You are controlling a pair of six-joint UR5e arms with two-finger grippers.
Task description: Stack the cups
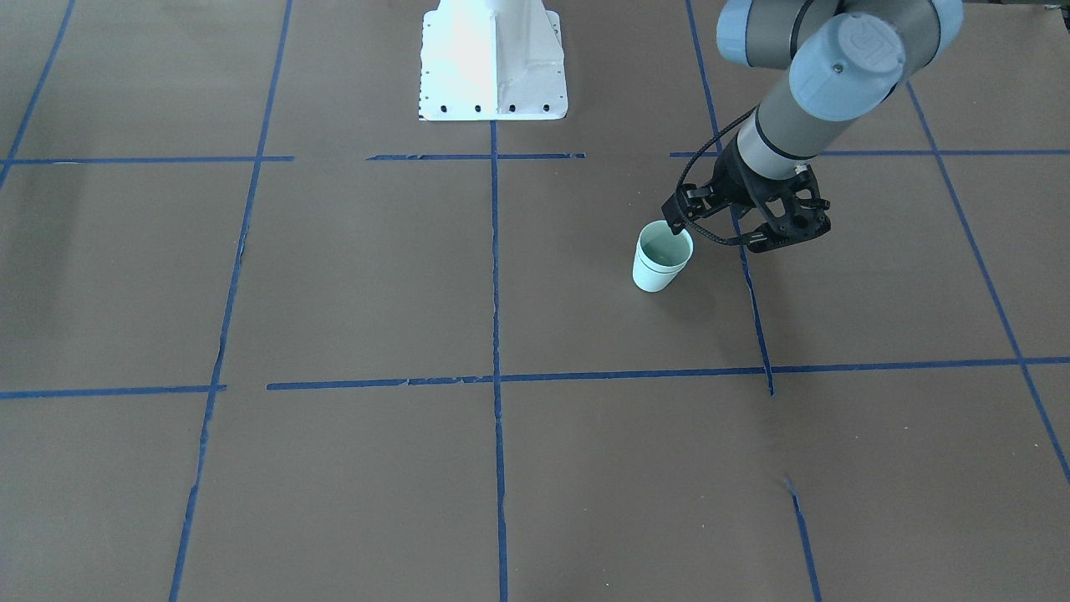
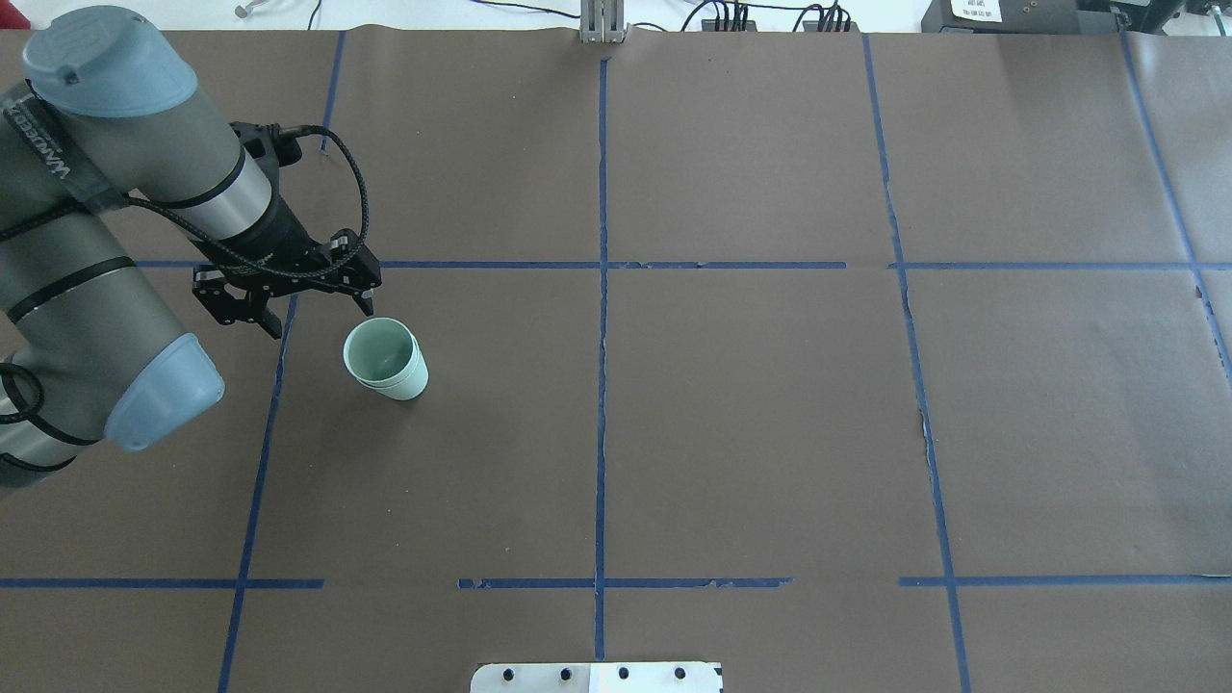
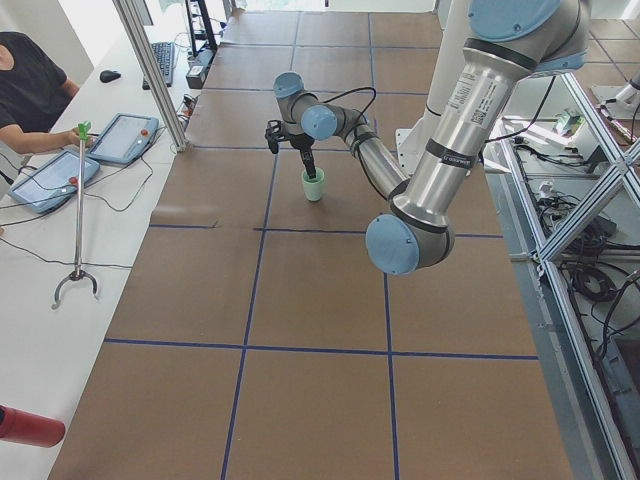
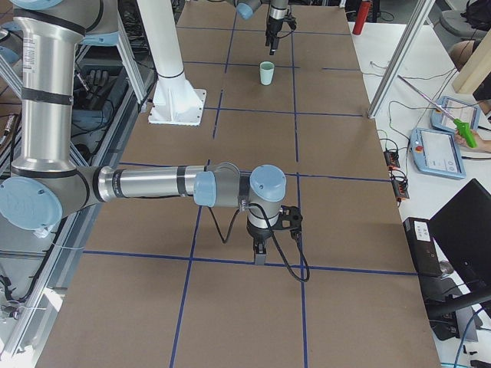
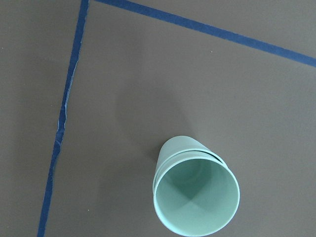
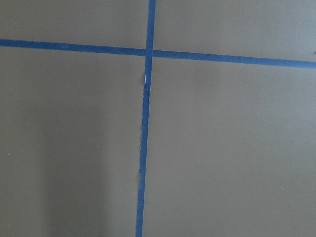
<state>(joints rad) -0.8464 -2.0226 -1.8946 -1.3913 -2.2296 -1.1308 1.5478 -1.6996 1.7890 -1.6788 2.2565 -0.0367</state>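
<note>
The two mint-green cups [image 2: 385,359] stand nested one inside the other, upright on the brown table. They also show in the front view [image 1: 662,257] and the left wrist view [image 5: 196,197], where the inner cup's rim stands a little above the outer one's. My left gripper [image 2: 318,316] is open and empty. It hovers just beside the stack toward the table's left end, with one fingertip [image 1: 673,224] near the rim. My right gripper [image 4: 261,253] shows only in the exterior right view, high over the table far from the cups. It is open.
Blue tape lines [image 2: 602,289] divide the brown paper table into squares. The robot's white base plate [image 1: 493,67] stands at the table's robot side. An operator's table with tablets [image 3: 60,170] lies beyond the far edge.
</note>
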